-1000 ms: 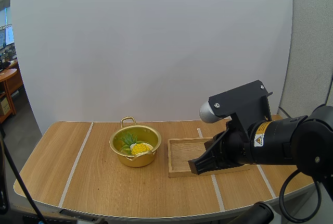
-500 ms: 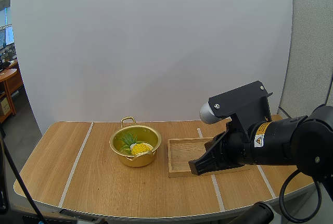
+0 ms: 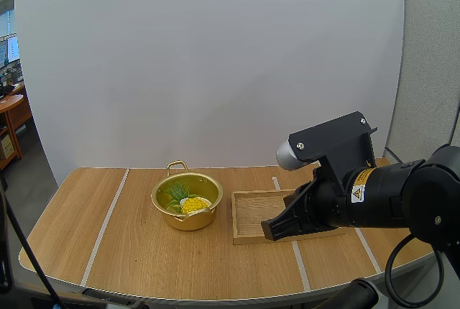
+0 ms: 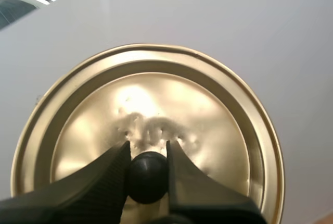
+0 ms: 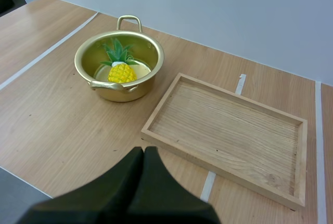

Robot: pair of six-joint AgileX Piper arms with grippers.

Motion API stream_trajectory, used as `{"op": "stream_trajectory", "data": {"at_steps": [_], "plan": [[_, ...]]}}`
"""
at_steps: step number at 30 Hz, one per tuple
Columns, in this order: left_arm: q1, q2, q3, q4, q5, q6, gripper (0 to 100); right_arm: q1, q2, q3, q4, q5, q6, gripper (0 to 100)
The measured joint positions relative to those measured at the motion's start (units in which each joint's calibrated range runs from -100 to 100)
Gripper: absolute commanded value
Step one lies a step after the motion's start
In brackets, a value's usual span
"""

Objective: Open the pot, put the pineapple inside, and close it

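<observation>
- One wooden table [image 3: 144, 251] carries all we see below, with pale tape strips [image 3: 108, 215] running across its top.
- Our right gripper [image 3: 269, 231] hangs by the near edge of the tray [image 3: 248, 212]. Its two black fingers are pressed together into one dark wedge and grip nothing.
- The tray is a shallow rectangle of light wood with a low rim. It lies just beside the pot [image 3: 188, 217], on the pot's right.
- The pot is round, gold-coloured and shiny, with a loop handle [image 3: 177, 167] on its far side and another on its near side. It stands uncovered on the table, apart from our right gripper's tips.
- The lid [image 4: 208, 120] is a gold disc with a stepped rim and a dull glare at its centre. Our left gripper [image 4: 148, 150] holds it up by its middle.
- The pineapple [image 3: 192, 203] is small, with a yellow diamond-patterned body and green leaves. It lies inside the pot on its floor, leaves towards the far side, beyond the tray's left corner as our right wrist sees it.
- The knob [image 4: 148, 179] on the lid is black and round, and our left fingers are clamped on either side of it.
</observation>
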Motion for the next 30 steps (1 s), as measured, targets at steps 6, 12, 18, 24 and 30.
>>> {"op": "stream_trajectory", "data": {"at_steps": [6, 12, 18, 24, 30], "plan": [[0.0, 0.3, 7.1, -3.3, 1.5, 3.5, 0, 0.0, 0.0, 0.0, 0.0, 0.0, 0.0, 0], [0.0, 0.3, 16.7, -8.7, 1.5, 7.7, 0, 0.0, 0.0, 0.0, 0.0, 0.0, 0.0, 0], [0.0, 0.5, 30.8, -13.1, 1.5, 9.4, 0, 0.0, 0.0, 0.0, 0.0, 0.0, 0.0, 0], [0.0, 0.9, 46.5, -17.2, 1.2, 11.6, 0, 0.0, 0.0, 0.0, 0.0, 0.0, 0.0, 0], [0.0, 2.9, 57.7, -17.8, -8.6, 13.5, 0, 0.0, 0.0, 0.0, 0.0, 0.0, 0.0, 0]]}}
